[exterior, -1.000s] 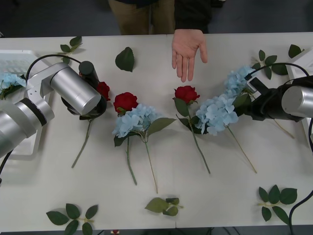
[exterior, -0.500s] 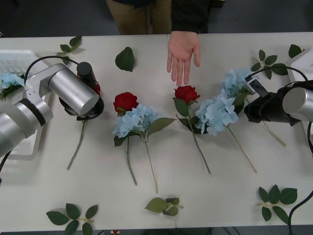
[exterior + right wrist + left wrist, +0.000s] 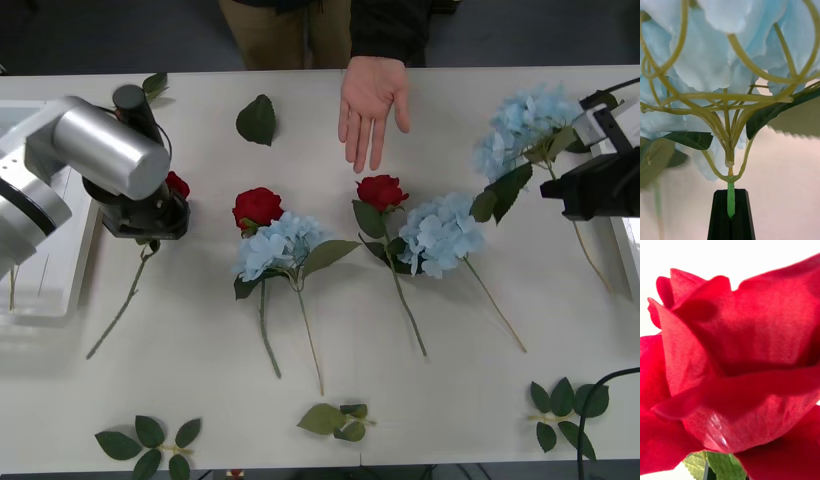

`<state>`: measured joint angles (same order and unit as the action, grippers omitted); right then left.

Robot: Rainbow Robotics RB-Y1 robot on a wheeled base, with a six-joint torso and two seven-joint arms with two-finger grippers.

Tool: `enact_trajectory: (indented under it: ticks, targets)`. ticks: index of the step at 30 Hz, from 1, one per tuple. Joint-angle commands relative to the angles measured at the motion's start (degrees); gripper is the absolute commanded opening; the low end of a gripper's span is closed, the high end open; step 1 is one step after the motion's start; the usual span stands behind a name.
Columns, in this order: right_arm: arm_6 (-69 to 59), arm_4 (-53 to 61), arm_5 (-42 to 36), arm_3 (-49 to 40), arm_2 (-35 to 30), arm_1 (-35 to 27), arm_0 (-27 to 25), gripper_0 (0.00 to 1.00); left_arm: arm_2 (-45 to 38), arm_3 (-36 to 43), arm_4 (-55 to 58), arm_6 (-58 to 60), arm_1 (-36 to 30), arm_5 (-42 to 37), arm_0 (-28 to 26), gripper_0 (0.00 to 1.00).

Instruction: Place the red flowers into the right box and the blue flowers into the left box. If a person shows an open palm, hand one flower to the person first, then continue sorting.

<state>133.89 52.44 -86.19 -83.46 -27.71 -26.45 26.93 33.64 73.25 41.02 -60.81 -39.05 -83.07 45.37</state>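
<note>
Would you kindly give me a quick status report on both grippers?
Left gripper shut on red rose. Right gripper shut on pale blue hydrangea stem. Person's open palm over table's far edge, awaiting flower.

No readable text or labels.

You're looking at a lab-style test setup, not a flower shop: a plain white table [image 3: 420, 400] on a dark floor [image 3: 100, 35], fake flowers laid out in a neat row, and a person [image 3: 330, 30] standing at the far edge.
</note>
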Motion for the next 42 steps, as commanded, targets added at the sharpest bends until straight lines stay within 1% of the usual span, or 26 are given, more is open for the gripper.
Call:
enact_trajectory:
  ticks: [1,3,5,6,7,9,10,12,13,14,15,16,18,19,21,22,24,25,26,29,32,35,42]
  targets:
    - [-16.1,3.6,-1.0,-13.8,3.4,1.1,0.6,0.0,-14.0,8.8,5.6,-9.8,-4.0,-8.0,-1.8,0.0]
    - [-27.6,3.7,1.0,-21.0,7.4,1.1,0.5,0.0,-19.0,11.9,8.2,-14.4,-3.9,-10.4,-1.8,0.0]
    - [-35.7,2.4,4.0,-25.9,11.3,1.5,0.5,0.0,-21.6,14.2,10.2,-18.5,-3.9,-10.4,-1.9,0.0]
    - [-40.5,0.8,6.5,-28.6,13.9,1.8,0.5,0.0,-23.1,15.5,11.6,-21.0,-3.7,-9.7,-1.9,0.0]
    - [-42.6,-0.1,7.7,-29.8,15.4,1.9,0.6,0.0,-23.7,16.2,12.4,-22.2,-3.6,-9.2,-2.0,0.0]
    - [-49.6,-4.0,13.1,-33.1,20.4,3.2,0.5,0.0,-26.3,19.7,15.2,-27.3,-2.8,-5.5,-3.6,0.0]
    - [-51.5,-5.1,14.6,-33.6,21.5,3.8,0.5,0.0,-26.9,20.6,15.8,-28.6,-2.6,-4.1,-4.3,0.0]
    - [-55.4,-8.8,20.6,-34.3,25.5,5.4,0.5,0.0,-29.1,25.0,18.1,-33.3,-1.8,2.5,-7.6,0.0]
    - [-56.1,-9.7,22.3,-34.3,26.5,5.9,0.5,0.0,-29.7,26.1,18.9,-35.0,-1.6,4.7,-8.6,0.0]
    - [-57.6,-11.8,25.4,-34.3,28.5,6.6,0.6,0.0,-30.7,27.7,21.2,-38.5,-1.1,9.1,-10.5,0.0]
    - [-59.1,-14.8,28.6,-34.3,30.4,7.4,0.7,0.0,-32.1,29.0,24.5,-42.0,-0.3,13.4,-12.4,0.0]
    - [-60.0,-16.2,29.9,-34.2,31.4,7.6,0.8,0.0,-32.7,29.5,26.1,-43.9,0.0,15.3,-13.2,0.0]
    - [-63.8,-22.3,33.4,-33.6,34.4,9.2,2.0,0.0,-34.5,30.5,34.7,-53.4,1.6,22.4,-16.1,0.0]
    - [-64.8,-23.8,33.9,-33.4,35.0,9.7,2.4,0.0,-34.9,30.5,37.0,-56.0,2.0,23.7,-16.6,0.0]
    - [-68.3,-29.8,35.4,-32.2,37.2,10.8,4.4,0.0,-35.5,30.3,46.0,-66.0,3.0,28.0,-17.9,0.0]
    - [-69.2,-31.3,35.9,-31.7,37.7,10.9,5.1,0.0,-35.5,30.3,48.3,-68.2,3.1,29.0,-18.1,0.0]
    - [-73.0,-37.9,38.5,-29.4,40.2,10.9,7.4,0.0,-35.5,30.3,55.5,-73.2,3.7,31.5,-18.7,0.0]
    - [-74.3,-39.5,39.3,-28.6,40.7,10.9,8.0,0.0,-35.5,30.3,57.1,-74.2,3.9,31.9,-18.9,0.0]
    - [-77.6,-42.9,41.7,-26.5,42.1,10.9,9.2,0.0,-35.5,30.3,60.7,-76.6,4.2,33.1,-19.2,0.0]
    - [-82.9,-47.1,47.0,-22.2,43.4,11.0,10.9,0.0,-35.5,30.3,66.6,-81.3,5.0,34.4,-19.3,0.0]
    - [-84.3,-48.1,49.9,-19.6,43.5,11.1,11.3,0.0,-35.5,30.3,70.8,-85.1,5.9,35.8,-19.3,0.0]
    - [-84.5,-48.0,50.0,-19.6,43.5,11.1,11.3,0.0,-35.5,30.2,72.5,-86.9,6.2,36.1,-19.4,0.0]
    - [-84.6,-48.0,49.9,-19.4,43.5,11.1,11.2,0.0,-35.5,30.2,73.2,-87.1,6.1,36.1,-20.1,0.0]
